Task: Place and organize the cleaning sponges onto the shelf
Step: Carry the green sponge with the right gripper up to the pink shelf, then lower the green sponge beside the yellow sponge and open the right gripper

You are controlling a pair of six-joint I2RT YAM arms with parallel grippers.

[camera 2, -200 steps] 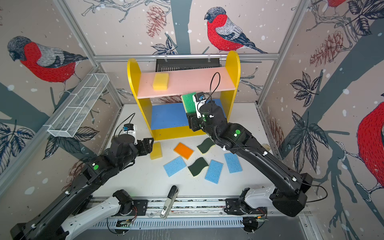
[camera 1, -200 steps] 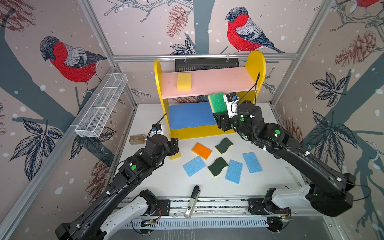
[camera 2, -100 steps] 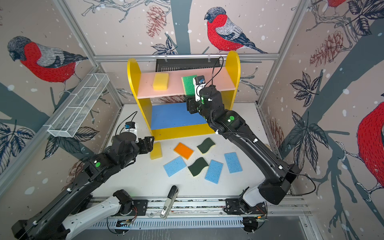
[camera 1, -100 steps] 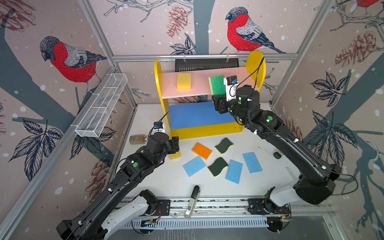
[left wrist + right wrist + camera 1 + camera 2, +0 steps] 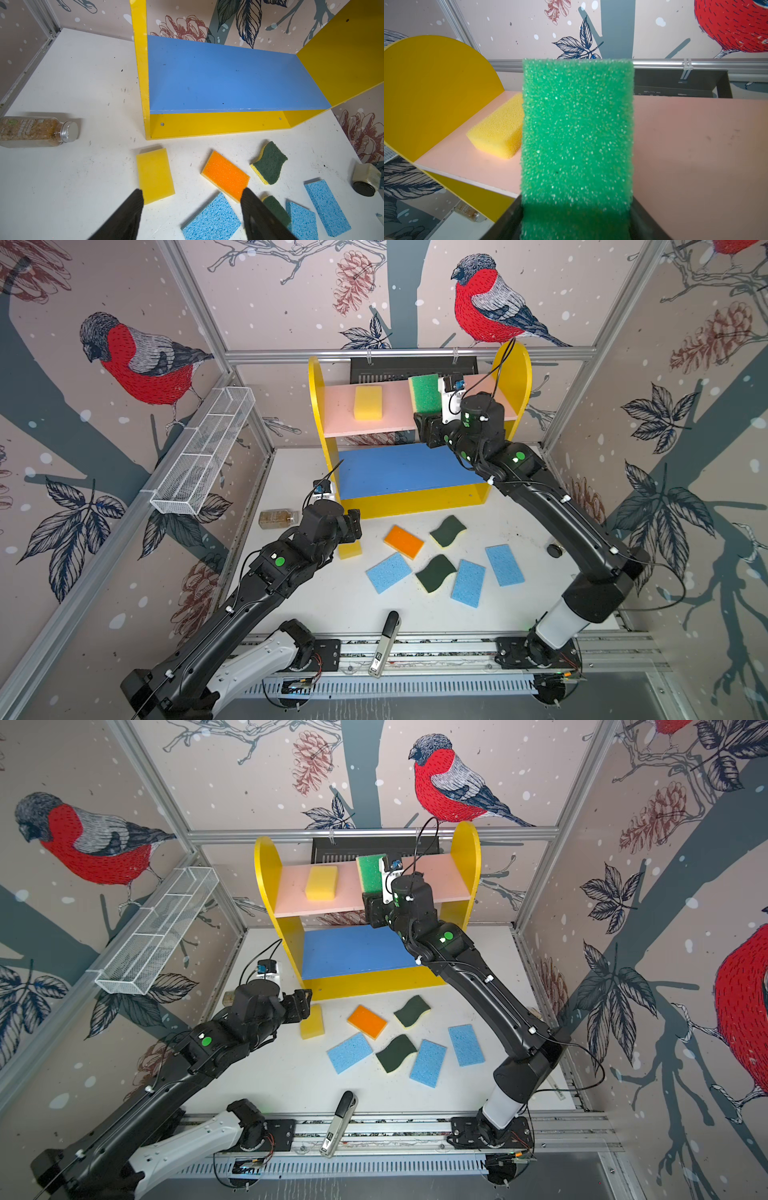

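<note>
My right gripper (image 5: 576,220) is shut on the green-topped sponge (image 5: 424,393), holding it upright over the pink upper board (image 5: 340,414) of the yellow-sided shelf (image 5: 515,377). A yellow sponge (image 5: 498,133) lies on that board, further left. The blue lower board (image 5: 399,472) is bare. My left gripper (image 5: 192,193) hangs open above the table, over the near end of another yellow sponge (image 5: 154,174). In front of the shelf lie an orange-topped sponge (image 5: 403,541), two dark green wavy ones (image 5: 448,531) (image 5: 435,572) and three light blue ones (image 5: 388,572) (image 5: 468,583) (image 5: 504,565).
A brownish bottle (image 5: 35,132) lies on the table left of the shelf. A white wire basket (image 5: 203,456) hangs on the left wall. A small dark-lidded jar (image 5: 365,180) sits at the right. A black and white tool (image 5: 384,643) lies at the front edge.
My right gripper has risen with the green-topped sponge a little and moved in over the pink board. The left arm has barely shifted.
</note>
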